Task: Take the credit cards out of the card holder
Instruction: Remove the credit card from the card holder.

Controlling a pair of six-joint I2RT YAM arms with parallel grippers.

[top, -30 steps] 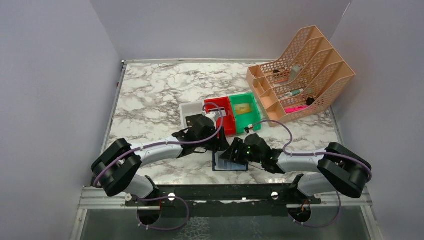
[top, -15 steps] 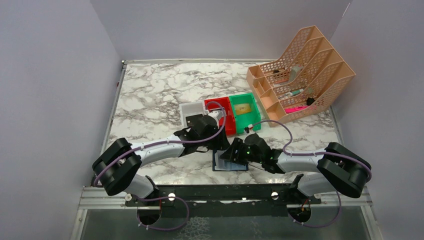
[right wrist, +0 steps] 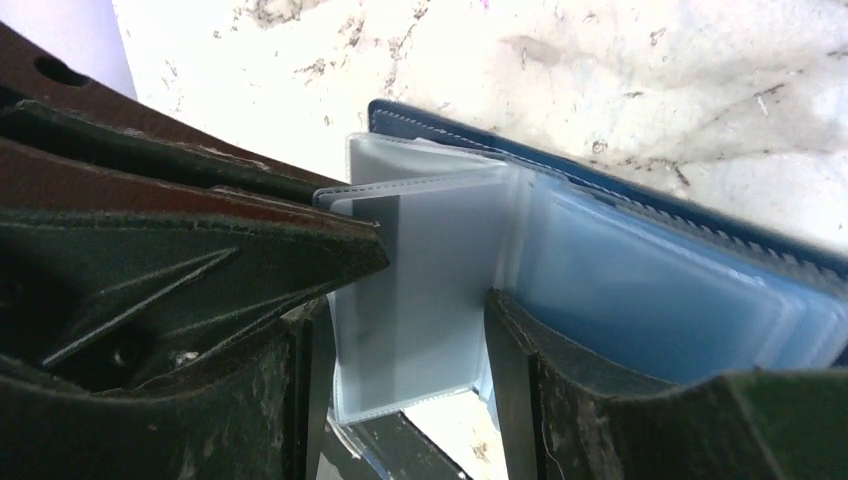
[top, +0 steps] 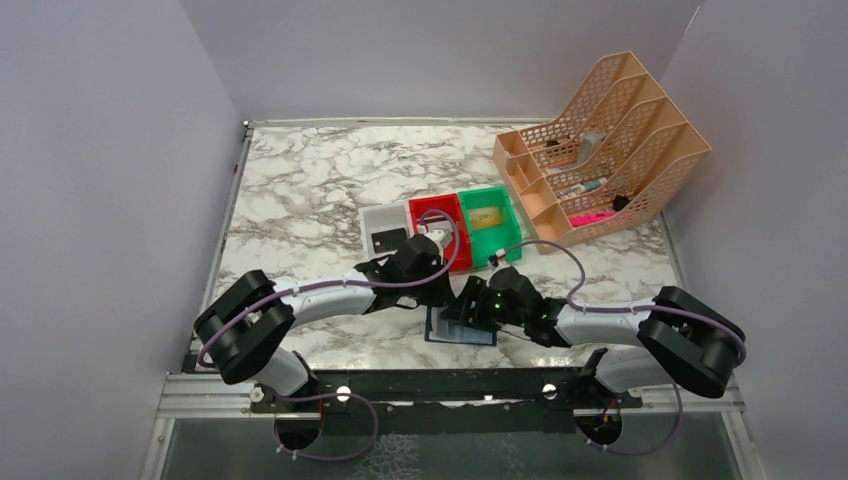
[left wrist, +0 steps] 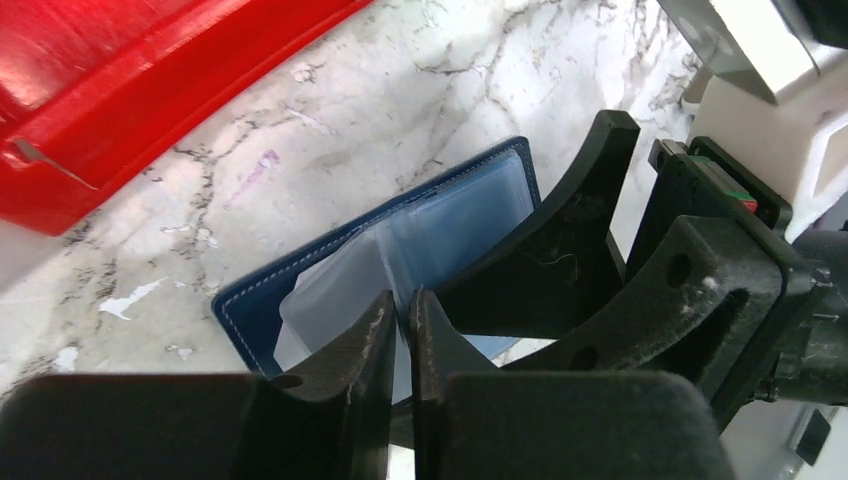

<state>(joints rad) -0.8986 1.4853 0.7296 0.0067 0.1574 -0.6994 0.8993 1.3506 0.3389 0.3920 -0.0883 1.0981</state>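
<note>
Your card holder [top: 460, 335] lies open, its visible sleeves [right wrist: 420, 300] apparently empty; credit cards [top: 487, 217] sit in bins [top: 490, 193] beyond it. Left gripper [left wrist: 400, 315] is pinched narrow on one of the sleeves, right gripper [right wrist: 400, 330] wide.

Marbled white table [top: 300, 190], plain grey walls [top: 100, 150], even light

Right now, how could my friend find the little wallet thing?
Look along the near edge of the marble table, in the middle, where the left gripper and right gripper meet in front of the red bin. The card holder lies open there. It is flat and navy-blue with clear plastic sleeves, unlike the bright bins.
</note>
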